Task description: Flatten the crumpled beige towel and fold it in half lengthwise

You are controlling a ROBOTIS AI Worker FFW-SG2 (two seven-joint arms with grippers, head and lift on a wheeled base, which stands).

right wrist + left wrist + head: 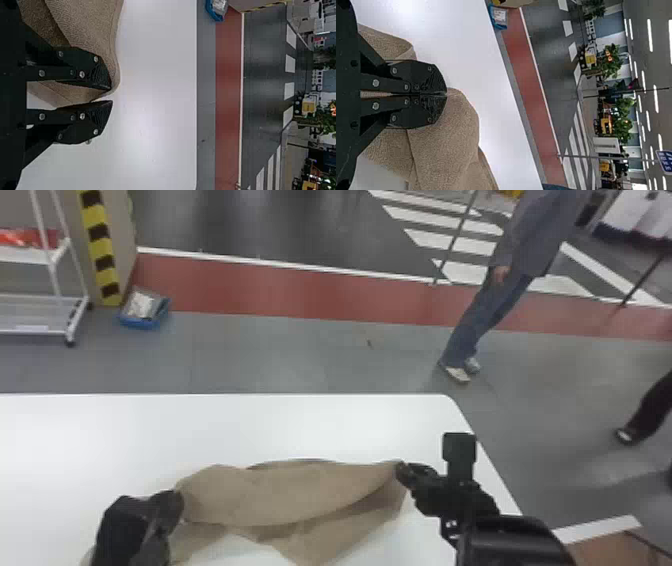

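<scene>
Left gripper [446, 94] pinches one end of towel [280, 496]; right gripper [112, 95], fingers parted, at other end, toward table's [225, 425] right edge. Purpose, presumably: stretching creases out.

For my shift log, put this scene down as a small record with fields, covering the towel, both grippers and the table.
Towel: beige, rumpled, with overlapping layers
Left gripper: shut on the towel
Right gripper: fingers parted, at the towel's right end
Surface: white table
Flattening: not finished
</scene>
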